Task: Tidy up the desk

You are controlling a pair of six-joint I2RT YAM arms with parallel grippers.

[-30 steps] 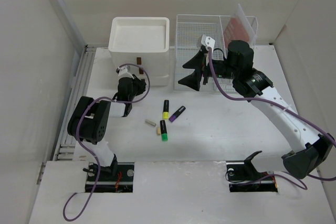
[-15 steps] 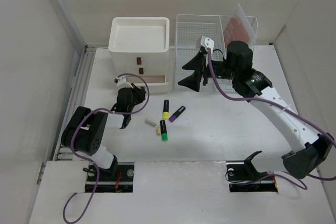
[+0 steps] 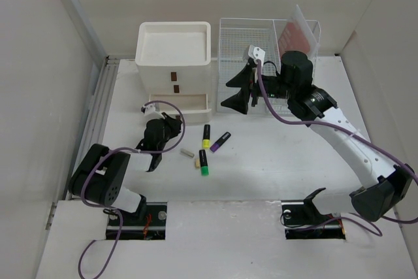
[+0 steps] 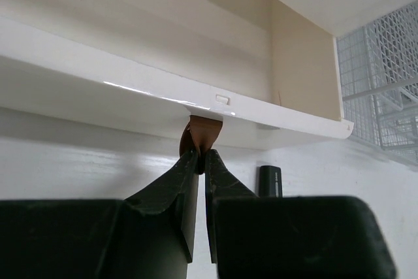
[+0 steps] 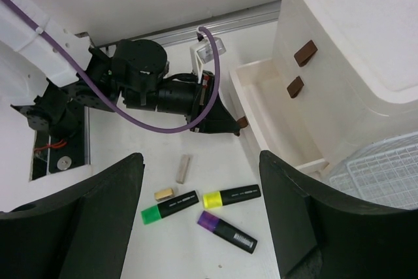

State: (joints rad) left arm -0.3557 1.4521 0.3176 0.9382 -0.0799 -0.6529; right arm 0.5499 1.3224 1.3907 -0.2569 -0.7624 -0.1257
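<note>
Left gripper [image 4: 201, 160] clamped on brown tab [image 4: 204, 134] of bottom drawer [image 4: 163, 96], which sits partly out of cream drawer box [image 3: 174, 47]. Right gripper [image 3: 236, 91] wide open, nothing held, hovering just in front of wire-mesh rack [image 3: 245, 37]. Desk [image 3: 281, 155] = white top under everything, w/ grey rail [image 3: 95, 122] on left edge. Loose mid-desk, close together: green highlighter [image 3: 203, 163], yellow highlighter [image 3: 206, 136], purple highlighter [image 3: 220, 142], small cream stick [image 3: 187, 153].
</note>
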